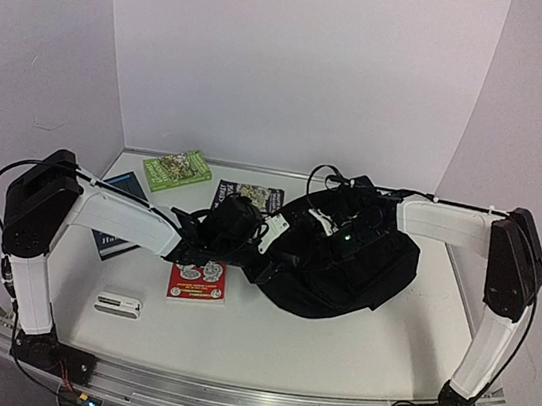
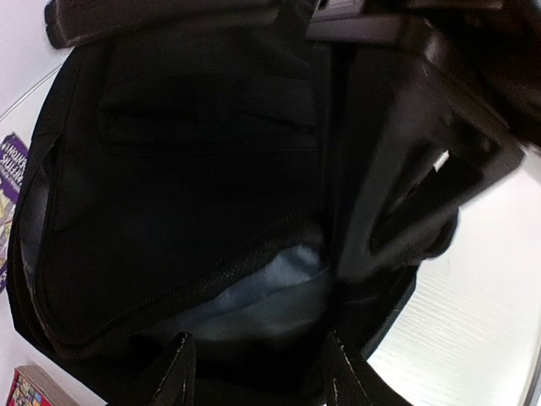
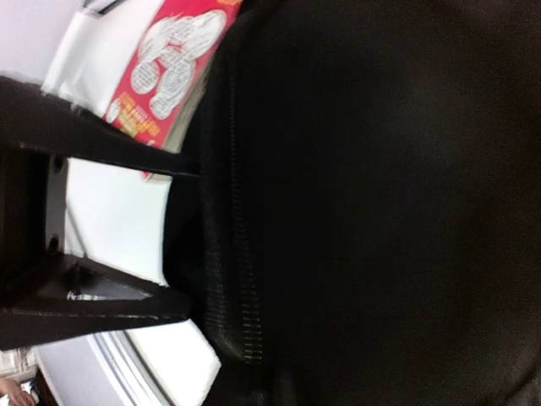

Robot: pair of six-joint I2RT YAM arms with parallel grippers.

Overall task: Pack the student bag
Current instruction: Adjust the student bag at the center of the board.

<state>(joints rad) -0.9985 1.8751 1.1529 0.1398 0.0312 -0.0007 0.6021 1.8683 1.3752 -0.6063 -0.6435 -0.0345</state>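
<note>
The student bag (image 1: 342, 269), a big black backpack, lies right of the table's middle. My left gripper (image 1: 254, 239) is at its left edge. In the left wrist view its two fingers (image 2: 180, 372) stand apart with the bag's dark fabric bunched between them. Past them the opening shows grey lining (image 2: 254, 292). The right wrist view shows those same fingers (image 3: 93, 139) meeting the bag's zip edge (image 3: 224, 254). My right gripper (image 1: 345, 228) presses into the top of the bag. Its own fingers are lost against the black cloth.
A red book (image 1: 197, 281) lies just left of the bag. A white flat case (image 1: 119, 303) is nearer the front. A green book (image 1: 177, 171), a blue book (image 1: 118, 212) and a comic (image 1: 247, 197) lie at the back left.
</note>
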